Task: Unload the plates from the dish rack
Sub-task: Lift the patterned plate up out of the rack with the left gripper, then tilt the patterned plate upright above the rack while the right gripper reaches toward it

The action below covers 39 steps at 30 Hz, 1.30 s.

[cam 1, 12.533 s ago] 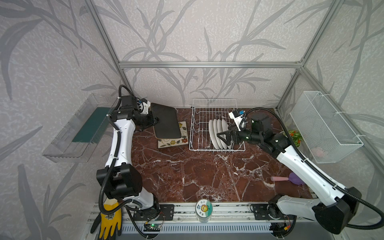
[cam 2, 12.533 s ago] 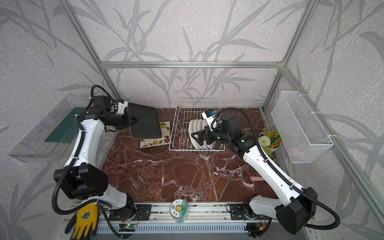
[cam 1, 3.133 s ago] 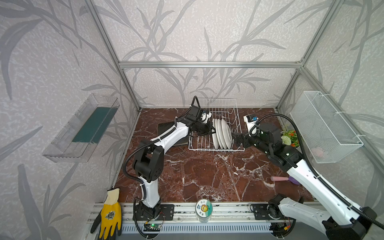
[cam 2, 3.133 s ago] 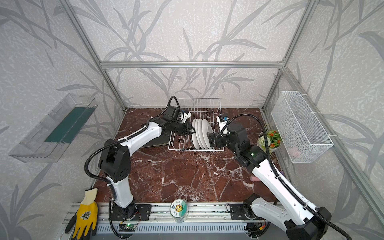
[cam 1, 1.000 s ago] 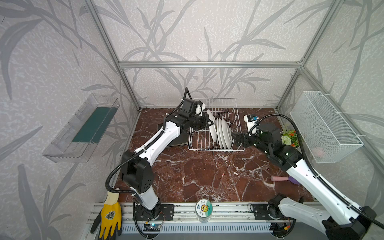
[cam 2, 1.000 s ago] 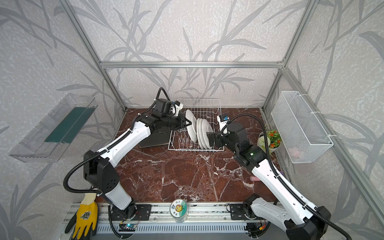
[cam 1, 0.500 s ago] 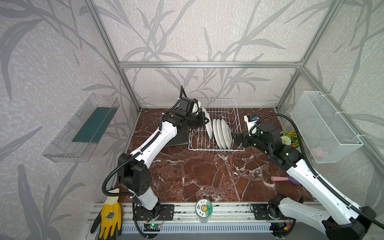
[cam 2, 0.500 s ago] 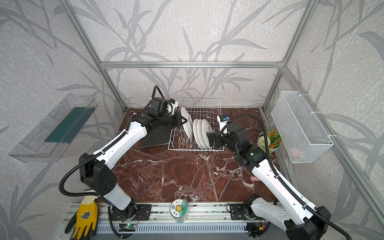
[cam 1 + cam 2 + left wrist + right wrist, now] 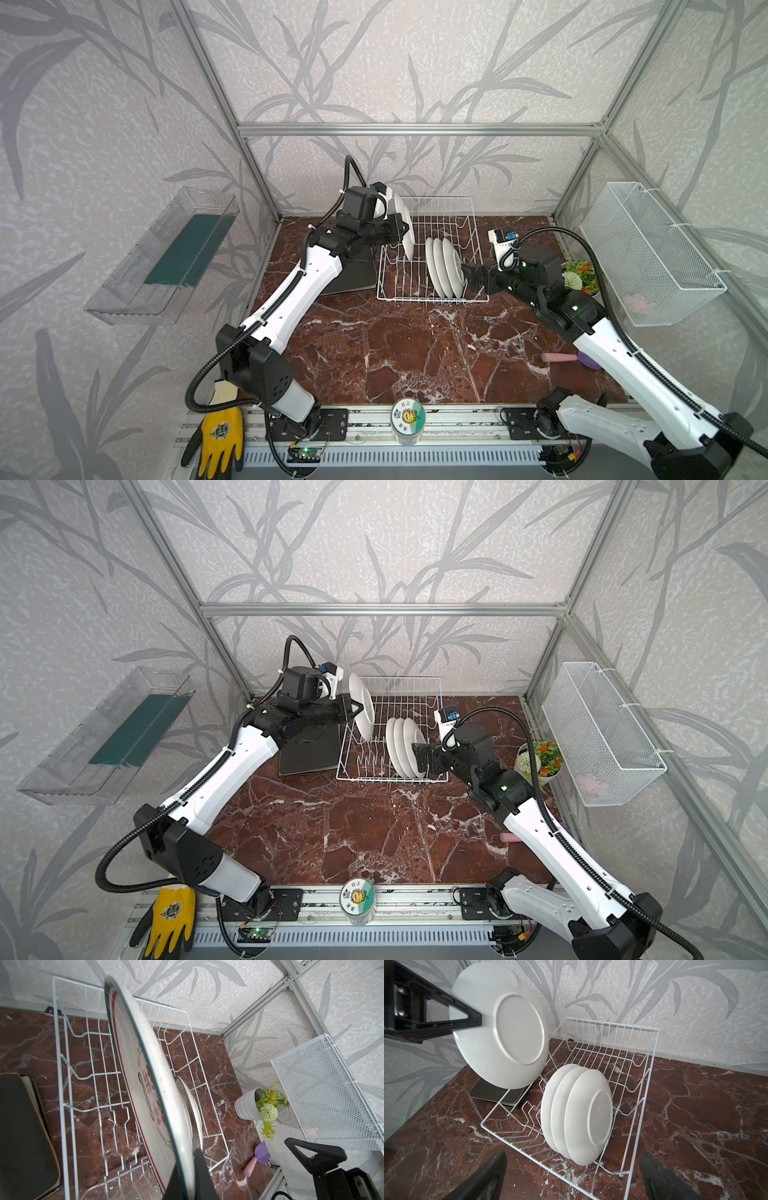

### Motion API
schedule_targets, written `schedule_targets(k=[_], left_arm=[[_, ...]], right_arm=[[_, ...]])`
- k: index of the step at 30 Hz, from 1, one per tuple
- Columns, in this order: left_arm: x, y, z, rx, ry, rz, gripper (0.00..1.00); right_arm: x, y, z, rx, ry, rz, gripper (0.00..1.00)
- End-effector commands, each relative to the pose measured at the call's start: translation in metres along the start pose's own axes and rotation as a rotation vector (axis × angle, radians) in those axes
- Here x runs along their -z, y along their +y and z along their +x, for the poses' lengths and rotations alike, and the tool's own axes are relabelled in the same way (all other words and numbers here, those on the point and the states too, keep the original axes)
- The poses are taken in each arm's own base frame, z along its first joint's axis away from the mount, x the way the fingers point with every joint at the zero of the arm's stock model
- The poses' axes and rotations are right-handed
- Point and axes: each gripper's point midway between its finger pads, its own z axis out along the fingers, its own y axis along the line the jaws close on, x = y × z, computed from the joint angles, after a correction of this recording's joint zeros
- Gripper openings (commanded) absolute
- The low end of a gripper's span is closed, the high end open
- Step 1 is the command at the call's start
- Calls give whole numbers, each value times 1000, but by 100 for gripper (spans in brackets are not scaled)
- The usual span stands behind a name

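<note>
Robot lab cell: aluminium frame (image 9: 415, 129), wallpapered panels (image 9: 415, 62), 2 rail-mounted arms (image 9: 299, 286).

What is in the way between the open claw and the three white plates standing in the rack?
Only the dish rack's low wire side crosses between the right gripper and the three round plates. Nothing else visible fills that gap.

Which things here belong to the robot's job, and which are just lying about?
Job: round white plate in the left hand; three round white plates in the white wire dish rack; stacked black square plates beside it.
Lying about: yellow glove; potted flowers; purple toy trowel; white mesh basket; sunflower-labelled jar.
</note>
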Motion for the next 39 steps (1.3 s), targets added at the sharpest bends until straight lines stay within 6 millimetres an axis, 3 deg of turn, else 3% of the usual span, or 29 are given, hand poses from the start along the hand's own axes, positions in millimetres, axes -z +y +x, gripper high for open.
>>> schedule_targets(k=[1,11,27,31,39], left_arm=[[25,-17,-27,-149,-98,14,0],[59,-47,-31,-487,-220,78,0],[99,-51,2,-1056,-313,2,0],[100,-47,3,-1114,-330,-31,0],[85,-38,18,-1267,-298,-68,0]], right_arm=[[6,11,-22,-27,-54,-48,99],[14,15,-40,-121,-70,-79,99],[15,26,-77,-260,-30,-166,99],[13,38,-88,-285,-29,-230,99],[0,57,-105,-358,-28,-343,99]])
